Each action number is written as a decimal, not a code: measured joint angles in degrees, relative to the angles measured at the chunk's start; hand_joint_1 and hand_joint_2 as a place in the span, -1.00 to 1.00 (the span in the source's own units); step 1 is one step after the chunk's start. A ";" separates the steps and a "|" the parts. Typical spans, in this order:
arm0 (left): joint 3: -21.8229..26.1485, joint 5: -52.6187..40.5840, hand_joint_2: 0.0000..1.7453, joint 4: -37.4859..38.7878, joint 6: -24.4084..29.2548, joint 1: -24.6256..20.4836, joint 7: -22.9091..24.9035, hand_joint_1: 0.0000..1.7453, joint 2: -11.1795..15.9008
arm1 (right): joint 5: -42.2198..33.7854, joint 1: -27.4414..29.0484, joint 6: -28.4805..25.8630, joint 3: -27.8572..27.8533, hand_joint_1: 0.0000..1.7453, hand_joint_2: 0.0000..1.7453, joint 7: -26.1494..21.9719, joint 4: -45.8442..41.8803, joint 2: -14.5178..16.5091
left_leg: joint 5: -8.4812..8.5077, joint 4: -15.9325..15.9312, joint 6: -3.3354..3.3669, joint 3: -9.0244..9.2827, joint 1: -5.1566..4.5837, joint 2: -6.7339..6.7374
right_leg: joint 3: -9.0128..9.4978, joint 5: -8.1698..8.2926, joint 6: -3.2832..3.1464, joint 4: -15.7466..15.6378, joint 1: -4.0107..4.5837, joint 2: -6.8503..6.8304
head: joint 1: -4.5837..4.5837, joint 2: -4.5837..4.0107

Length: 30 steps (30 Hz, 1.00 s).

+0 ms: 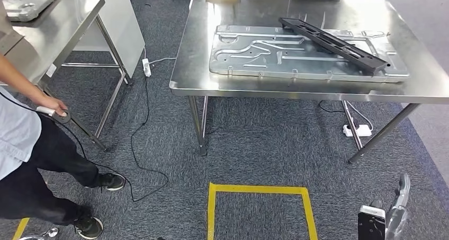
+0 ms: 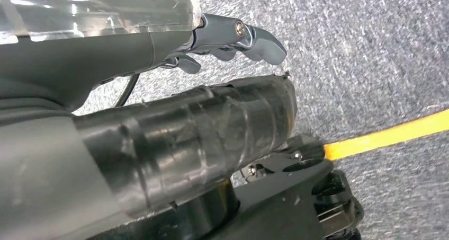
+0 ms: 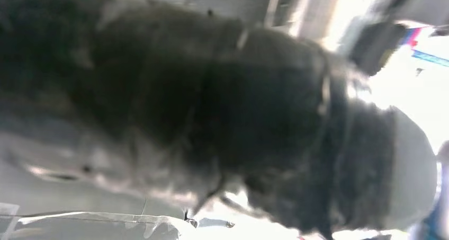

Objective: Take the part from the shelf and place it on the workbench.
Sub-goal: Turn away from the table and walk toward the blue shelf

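1. The black bar [image 1: 333, 43] lies slantwise on the metal panel [image 1: 254, 52] on the workbench [image 1: 233, 86].
2. It looks stiff, long and fairly light; hold it near the middle.
3. The left hand [image 2: 233, 38] holds nothing, its fingers slightly curled.
4. The right hand [image 3: 254, 123] is blurred; I cannot tell how its fingers stand.

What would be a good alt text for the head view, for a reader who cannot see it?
A steel workbench holds a large pressed metal panel with a long black part lying diagonally across it. Yellow tape marks the grey carpet in front; a person stands at the left, and the robot's right hand shows at the lower right.
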 joint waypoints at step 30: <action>1.00 -0.22 -1.00 0.00 0.47 -0.20 0.36 -1.00 -0.11 | 8.60 -14.79 -0.83 -25.19 -1.00 -1.00 -2.72 62.95 -1.61 | 0.61 -0.74 0.41 0.36 -0.18 0.16 | 0.88 -1.34 0.56 0.03 -0.09 0.14 | -0.02 0.00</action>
